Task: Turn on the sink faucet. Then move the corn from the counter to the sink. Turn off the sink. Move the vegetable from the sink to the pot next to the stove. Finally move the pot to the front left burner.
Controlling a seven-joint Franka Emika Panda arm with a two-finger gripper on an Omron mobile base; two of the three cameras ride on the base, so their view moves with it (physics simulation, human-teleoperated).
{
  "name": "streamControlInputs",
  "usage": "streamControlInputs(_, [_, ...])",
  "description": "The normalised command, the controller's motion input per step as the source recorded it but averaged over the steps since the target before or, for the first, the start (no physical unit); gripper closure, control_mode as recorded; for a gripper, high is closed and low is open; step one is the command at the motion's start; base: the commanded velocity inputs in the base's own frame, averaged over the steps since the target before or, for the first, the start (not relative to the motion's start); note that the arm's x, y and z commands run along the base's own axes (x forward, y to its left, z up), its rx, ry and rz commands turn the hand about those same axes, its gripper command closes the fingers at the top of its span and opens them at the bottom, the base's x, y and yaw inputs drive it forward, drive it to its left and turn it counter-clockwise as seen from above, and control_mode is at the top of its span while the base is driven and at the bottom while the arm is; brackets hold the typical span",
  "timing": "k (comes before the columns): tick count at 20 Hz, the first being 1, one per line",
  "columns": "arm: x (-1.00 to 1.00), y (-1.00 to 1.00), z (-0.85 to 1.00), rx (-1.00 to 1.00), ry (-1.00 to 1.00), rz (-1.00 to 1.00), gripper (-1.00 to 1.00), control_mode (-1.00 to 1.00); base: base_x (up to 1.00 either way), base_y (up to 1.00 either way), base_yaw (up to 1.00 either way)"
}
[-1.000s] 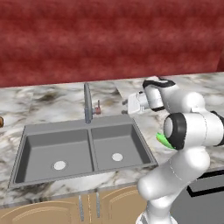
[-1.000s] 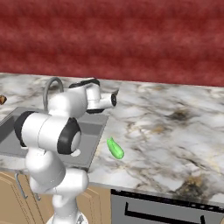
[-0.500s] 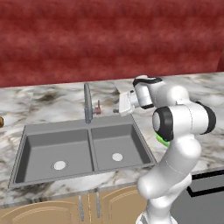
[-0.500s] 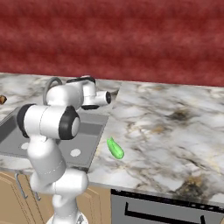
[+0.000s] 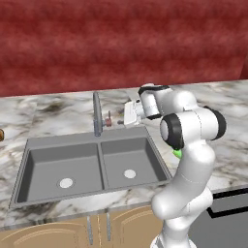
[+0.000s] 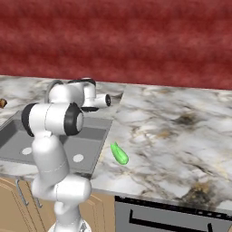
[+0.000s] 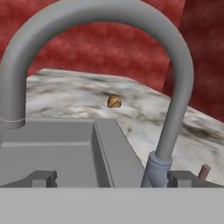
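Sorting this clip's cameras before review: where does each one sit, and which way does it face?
Left base view: behind the arm's left, looking down at the sink and faucet; arm at lower right, open tool near the faucet.
Right base view: behind its right, over counter and corn; arm at lower left.
Hand view: along the tool, facing the faucet's neck.
All three share faucet and sink.

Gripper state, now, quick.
Gripper: open, holding nothing, fingertips apart and still short of the faucet.
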Motion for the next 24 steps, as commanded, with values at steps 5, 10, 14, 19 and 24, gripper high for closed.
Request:
streamControlInputs(5, [0.32, 0.1, -0.15, 0.0, -0.05, 0.03, -1.0, -1.0, 0.0, 0.0, 0.0])
streamControlInputs(10, [0.39, 0.03, -0.11, 0.0, -0.04, 0.04, -1.0, -1.0, 0.0, 0.0, 0.0])
streamControlInputs(14, [0.36, 0.1, -0.09, 0.0, -0.01, 0.02, -1.0, -1.0, 0.0, 0.0, 0.0])
streamControlInputs(19, [0.37, 0.16, -0.07, 0.0, 0.0, 0.01, -1.0, -1.0, 0.0, 0.0, 0.0])
streamControlInputs(24, [0.34, 0.16, -0.06, 0.0, 0.0, 0.0, -1.0, -1.0, 0.0, 0.0, 0.0])
